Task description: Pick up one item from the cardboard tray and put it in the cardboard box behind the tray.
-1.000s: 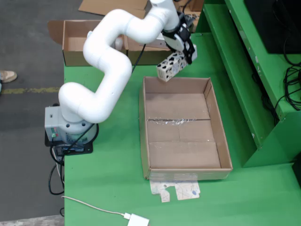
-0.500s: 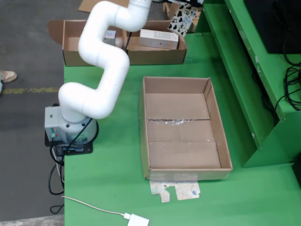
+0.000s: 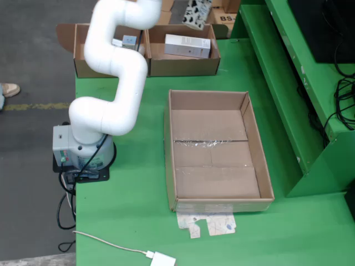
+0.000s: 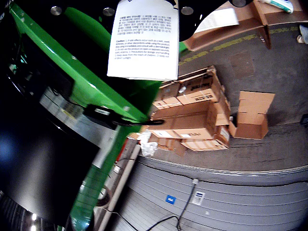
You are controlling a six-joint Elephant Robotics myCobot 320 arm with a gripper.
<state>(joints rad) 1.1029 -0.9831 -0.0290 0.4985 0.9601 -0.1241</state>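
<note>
Hand [image 4: 144, 9] is gripping a white printed item [image 4: 143, 41], hanging above the cardboard boxes [image 3: 183, 58] behind the empty-looking cardboard tray [image 3: 172, 160] on the green tabletop [image 3: 133, 221].

Pincer [image 4: 144, 7] carries a packet [image 4: 143, 41]; open air below, green frame [image 4: 96, 91] close beside.

In your fixed view, take the cardboard tray [image 3: 217, 152] as landmark. The arm's base [image 3: 83, 152] sits to its left, two cardboard boxes [image 3: 183, 51] stand side by side behind it, and a white adapter [image 3: 162, 259] lies before it, leftward.
</note>
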